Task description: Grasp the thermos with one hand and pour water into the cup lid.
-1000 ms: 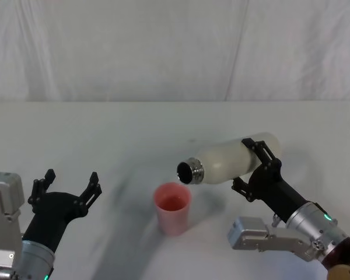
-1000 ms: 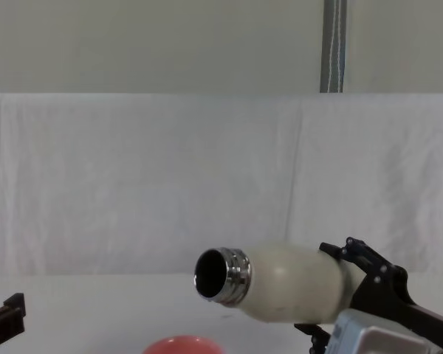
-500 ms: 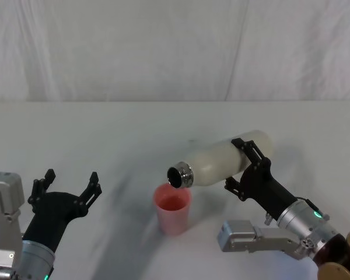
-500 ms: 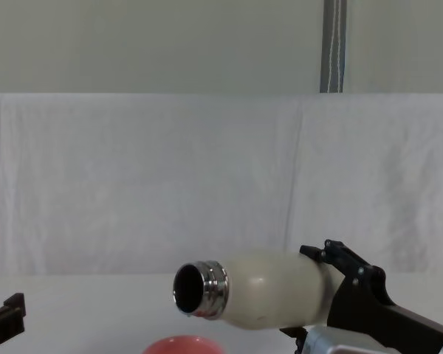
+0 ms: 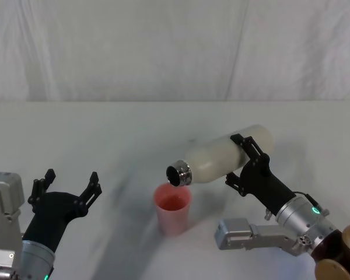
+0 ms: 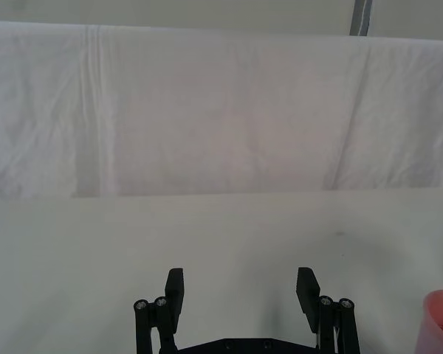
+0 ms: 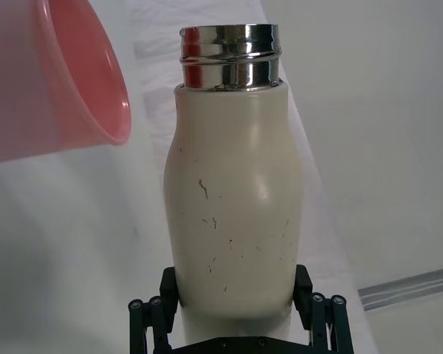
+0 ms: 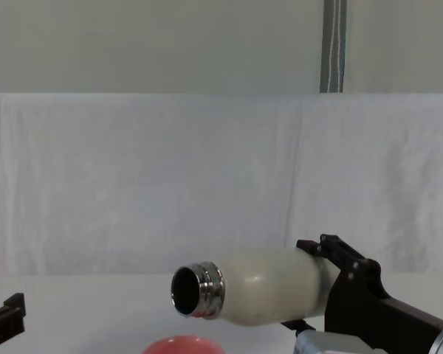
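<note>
Right gripper (image 5: 252, 163), fingers clamped round the lower body of the tipped thermos (image 5: 224, 156), its steel mouth just above the cup lid (image 5: 173, 207) on the desk (image 5: 105, 134); smooth, rigid, probably heavy; left gripper (image 5: 67, 185) idle, fingers spread.

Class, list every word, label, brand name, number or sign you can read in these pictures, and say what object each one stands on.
None can be read.
The thermos, held tilted by the right gripper over the cup lid: dark scuffs, no legible lettering.
The cup lid: plain pink.
The left gripper, open at lower left: no markings.
</note>
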